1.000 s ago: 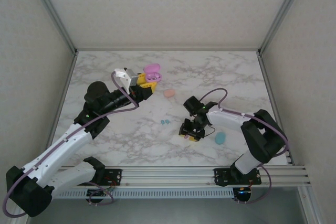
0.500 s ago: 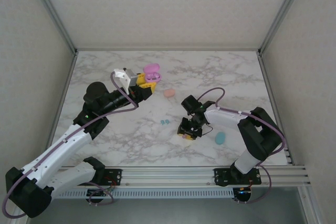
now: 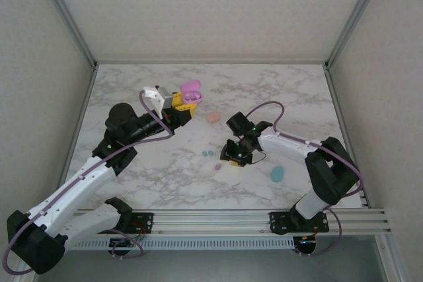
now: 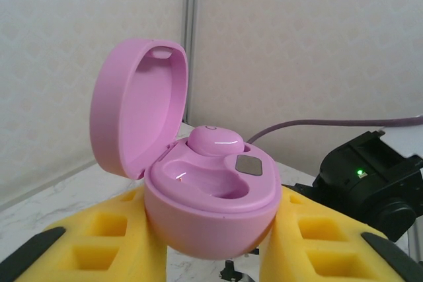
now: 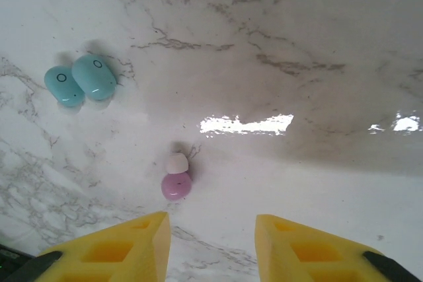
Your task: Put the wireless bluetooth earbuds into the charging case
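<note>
Tabletop (image 3: 132, 97) of marble is shared by both arms, and everything is placed off the loose earbud (image 5: 176, 179), which is lying on the bare marble at mid-table. Well away from it, to the far left, the pink case (image 4: 211, 209) is pinched between the yellow pads of the left gripper (image 3: 187, 102), pressed in on both sides of its base. Its lid (image 4: 135, 107) is swung up and open. A seated earbud (image 4: 215, 141) is seen inside the case, and the hollow beside it is bare.

Right gripper (image 5: 211, 242) now: it is hung just short of the loose earbud. Its fingers are spread with nothing caught between them, and the earbud is lined up with the gap but untouched.

A peach case (image 3: 213, 117) is set beyond the loose earbud, a teal case (image 3: 277, 174) to its near right. Two teal earbuds (image 5: 82, 80), touching each other, are parked near it on the far left.
</note>
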`<state>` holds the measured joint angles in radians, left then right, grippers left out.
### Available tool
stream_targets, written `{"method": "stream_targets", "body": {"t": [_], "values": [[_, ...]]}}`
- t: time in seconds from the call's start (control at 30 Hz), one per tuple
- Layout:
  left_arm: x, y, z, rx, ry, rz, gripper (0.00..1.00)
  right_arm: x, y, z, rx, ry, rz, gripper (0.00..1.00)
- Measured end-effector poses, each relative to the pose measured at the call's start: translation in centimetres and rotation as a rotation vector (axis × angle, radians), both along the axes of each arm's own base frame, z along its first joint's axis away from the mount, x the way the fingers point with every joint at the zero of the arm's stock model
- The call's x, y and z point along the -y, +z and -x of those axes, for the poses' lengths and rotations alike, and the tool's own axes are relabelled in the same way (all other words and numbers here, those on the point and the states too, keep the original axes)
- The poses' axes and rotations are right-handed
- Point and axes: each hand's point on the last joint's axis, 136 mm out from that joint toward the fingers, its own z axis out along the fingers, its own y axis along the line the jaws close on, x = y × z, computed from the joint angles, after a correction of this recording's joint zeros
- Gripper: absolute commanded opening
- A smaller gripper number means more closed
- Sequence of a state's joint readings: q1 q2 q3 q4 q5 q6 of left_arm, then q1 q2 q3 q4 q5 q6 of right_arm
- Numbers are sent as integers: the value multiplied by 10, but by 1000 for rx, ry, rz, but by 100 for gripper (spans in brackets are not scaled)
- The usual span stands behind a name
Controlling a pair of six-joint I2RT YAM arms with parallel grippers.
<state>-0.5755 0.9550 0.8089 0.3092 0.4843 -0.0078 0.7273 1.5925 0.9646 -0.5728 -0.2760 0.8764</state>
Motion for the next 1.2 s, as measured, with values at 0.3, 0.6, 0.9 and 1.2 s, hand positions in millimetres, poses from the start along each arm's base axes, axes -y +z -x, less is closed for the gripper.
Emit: {"method": "stream_targets", "body": {"t": [0.3,0.6,0.9,1.2], "values": [[-2,2,0,4,13,3,34,-21,-6,-17,24,116,40,40],[-5,3,2,1,22,3,35,-53,-19,-14,42,294,98,38],[-6,5,3,7,23,6,34,-55,-28,-13,33,348,121,37],[-6,5,3,7,23,6,35,-46,-34,-7,7,368,165,37]]}}
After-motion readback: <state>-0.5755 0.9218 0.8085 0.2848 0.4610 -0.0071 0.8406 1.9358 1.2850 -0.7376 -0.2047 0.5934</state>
